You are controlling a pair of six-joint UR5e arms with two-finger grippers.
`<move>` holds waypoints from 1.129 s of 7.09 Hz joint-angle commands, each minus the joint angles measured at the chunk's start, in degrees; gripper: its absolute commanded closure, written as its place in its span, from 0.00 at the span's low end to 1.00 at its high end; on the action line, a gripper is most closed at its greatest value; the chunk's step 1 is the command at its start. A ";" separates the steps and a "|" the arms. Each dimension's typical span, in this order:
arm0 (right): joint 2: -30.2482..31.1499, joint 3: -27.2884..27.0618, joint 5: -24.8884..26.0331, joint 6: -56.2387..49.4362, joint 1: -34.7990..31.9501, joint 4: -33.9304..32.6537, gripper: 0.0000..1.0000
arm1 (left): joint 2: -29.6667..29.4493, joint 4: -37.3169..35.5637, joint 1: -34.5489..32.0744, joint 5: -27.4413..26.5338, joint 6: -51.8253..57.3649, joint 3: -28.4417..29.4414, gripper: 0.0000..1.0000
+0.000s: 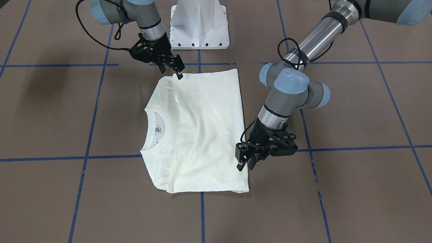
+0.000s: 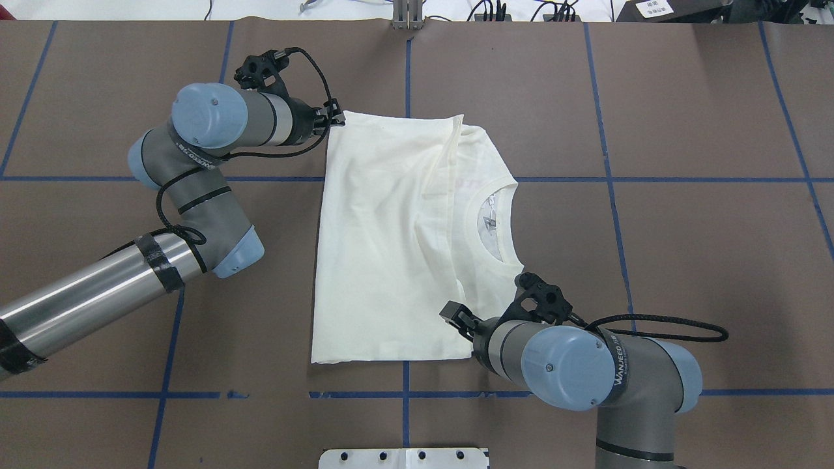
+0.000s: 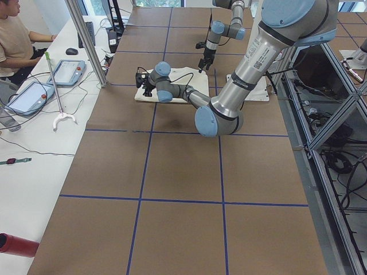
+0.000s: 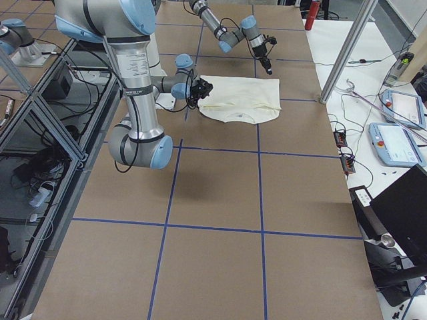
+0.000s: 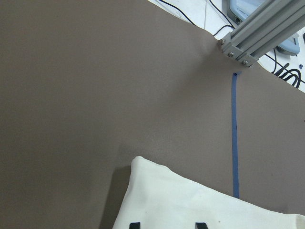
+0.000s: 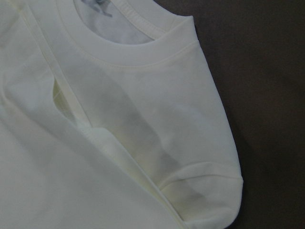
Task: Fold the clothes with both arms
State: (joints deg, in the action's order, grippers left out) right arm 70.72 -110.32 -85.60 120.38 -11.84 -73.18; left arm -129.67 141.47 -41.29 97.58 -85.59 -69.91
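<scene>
Across the brown, blue-taped table [image 1: 50, 118], the black left gripper [image 1: 245, 165] and right gripper [image 1: 172, 70] gape empty. A shallow pinch beneath either may catch only one layer of the folded cream shirt [image 1: 206, 135].

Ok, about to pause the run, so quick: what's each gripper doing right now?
Left gripper: open, over a corner of the shirt, holding nothing.
Right gripper: looks open, at another shirt corner, holding nothing.

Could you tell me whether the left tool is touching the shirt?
Cannot tell: the left wrist view shows the left tool open over the shirt, its tips cropped.
</scene>
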 commanded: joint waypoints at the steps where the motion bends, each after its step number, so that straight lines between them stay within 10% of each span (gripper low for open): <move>1: 0.03 1.24 0.08 0.38 0.41 -0.12 0.01 | 0.21 -0.23 0.07 -0.02 -0.19 -0.58 0.50; 8: -1.02 3.52 -0.01 0.56 0.85 -0.21 0.04 | 0.91 -0.50 0.51 -0.02 -0.36 -1.71 0.49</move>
State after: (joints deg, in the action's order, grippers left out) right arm 70.11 -107.63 -85.61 120.92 -11.04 -73.39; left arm -129.21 141.01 -40.82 97.56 -85.89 -70.96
